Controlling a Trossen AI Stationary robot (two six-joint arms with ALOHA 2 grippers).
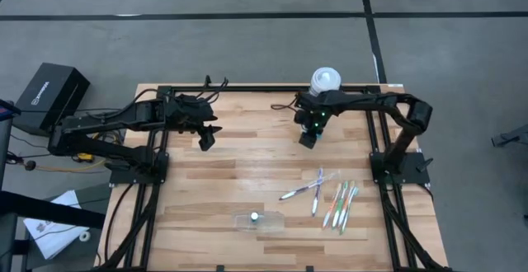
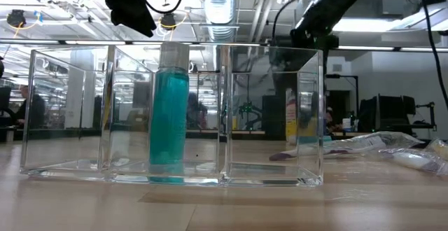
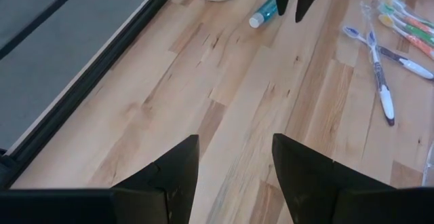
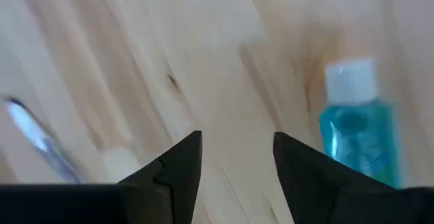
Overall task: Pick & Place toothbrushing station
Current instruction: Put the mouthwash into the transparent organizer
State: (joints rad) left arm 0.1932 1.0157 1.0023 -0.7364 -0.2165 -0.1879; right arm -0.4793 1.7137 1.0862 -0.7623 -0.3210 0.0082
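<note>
Overhead, slim toothbrushes (image 1: 330, 196) lie fanned on the counter (image 1: 239, 173) beside a clear organizer (image 1: 257, 220); left gripper (image 1: 206, 137) and right gripper (image 1: 307, 136) hover, jaws apart, empty. Low: teal tube (image 2: 169, 122) upright inside the organizer. Right wrist: another teal tube (image 4: 356, 139) beside its open jaws

This is a big open lab or workshop hall: bare ducts (image 2: 220, 0) on the ceiling, concrete floor (image 1: 247, 41), and machines (image 2: 392, 112) behind the table (image 1: 247, 157).
</note>
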